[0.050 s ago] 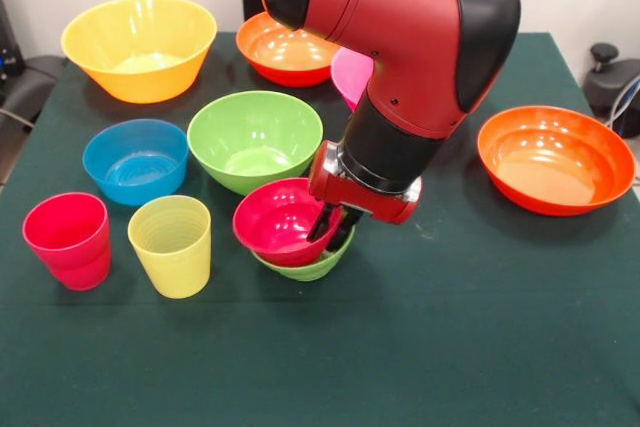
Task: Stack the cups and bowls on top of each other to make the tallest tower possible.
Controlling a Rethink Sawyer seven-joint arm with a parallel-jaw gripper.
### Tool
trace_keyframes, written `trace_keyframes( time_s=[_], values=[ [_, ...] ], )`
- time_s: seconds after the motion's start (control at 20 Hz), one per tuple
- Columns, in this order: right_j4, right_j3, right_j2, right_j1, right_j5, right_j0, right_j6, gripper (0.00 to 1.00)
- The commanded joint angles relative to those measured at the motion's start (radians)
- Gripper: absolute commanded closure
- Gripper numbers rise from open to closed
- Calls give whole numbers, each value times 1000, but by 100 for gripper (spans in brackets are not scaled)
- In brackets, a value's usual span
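A red bowl (275,219) sits tilted inside a small light-green bowl (312,269) near the table's middle; these two make the tower. My gripper (336,226) comes down on the red bowl's right rim, one dark finger (322,225) inside and the other outside, shut on that rim. To the left stand a red cup (68,239) and a translucent yellow cup (171,244), both upright. Loose bowls lie around: blue (135,159), larger green (255,137), yellow-orange (140,47), orange at the back (283,49), orange at the right (555,157). A pink bowl (350,72) is mostly hidden behind the arm.
The table has a dark green cloth (430,347). The thick red and black arm (400,37) hangs over the centre and hides the table behind it. Dark equipment stands beyond the table's right edge (610,77).
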Motion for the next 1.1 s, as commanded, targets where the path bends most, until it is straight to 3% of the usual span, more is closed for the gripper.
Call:
trace_keyframes(
  time_s=[0.05,0.85,1.1],
  values=[
    [-5,-12,78,56,45,14,137,0],
    [5,-17,96,34,66,9,114,0],
    [26,-8,140,-3,69,-7,87,0]
  ],
)
